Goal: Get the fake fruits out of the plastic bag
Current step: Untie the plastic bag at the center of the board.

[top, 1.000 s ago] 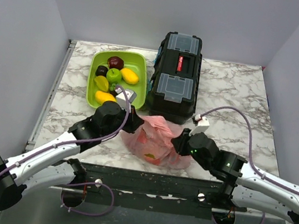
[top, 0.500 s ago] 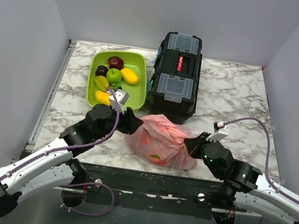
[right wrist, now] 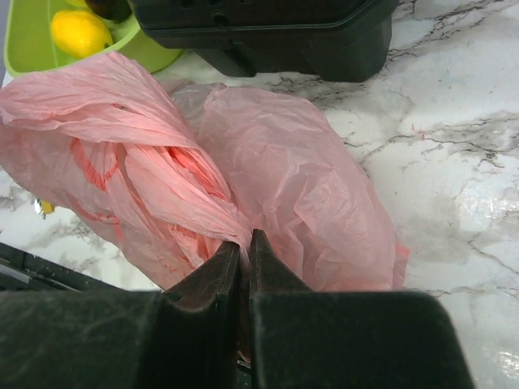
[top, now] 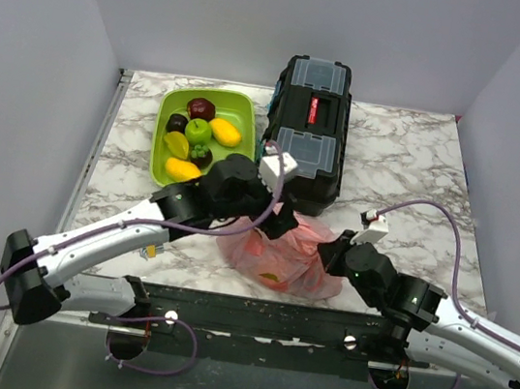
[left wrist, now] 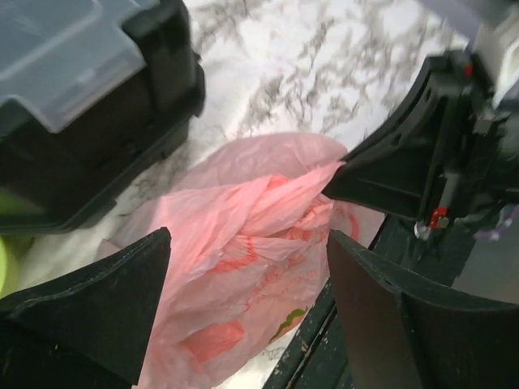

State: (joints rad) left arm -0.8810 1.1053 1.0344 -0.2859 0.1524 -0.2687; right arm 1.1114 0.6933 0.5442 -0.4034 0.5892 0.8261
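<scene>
Right wrist view, nearest first: right pincer (right wrist: 243, 239) pressed together on a twisted fold of the plastic bag (right wrist: 268, 154), pink film gathered between the tips, off the near-right corner of the black toolbox (right wrist: 268, 24).

In the top external view, bag lying on the tabletop (top: 403, 157) just in front of the toolbox, by the near edge, long axis running left to right, parallel to the toolbox's near face. Inside, fake fruits (top: 262, 273) seen only as a dim yellow-green patch through the film, on the side of the bag away from the toolbox; number and kind not to be told.

Further in: left pincer (left wrist: 247, 239) spread wide, holding nothing, hovering over the bag's top on the side toward the toolbox, film straight ahead of the two fingers; touching or not, impossible to say. Mouth of the bag not made out.

Judged better placed for the next grasp: the left arm, above the loose folds, with the right one pinning the film from the opposite end. Likely called for: closing on a fold and drawing it away from the right pincer.

Beyond, left of the toolbox: lime-green tray (top: 158, 140), close to the bag.
</scene>
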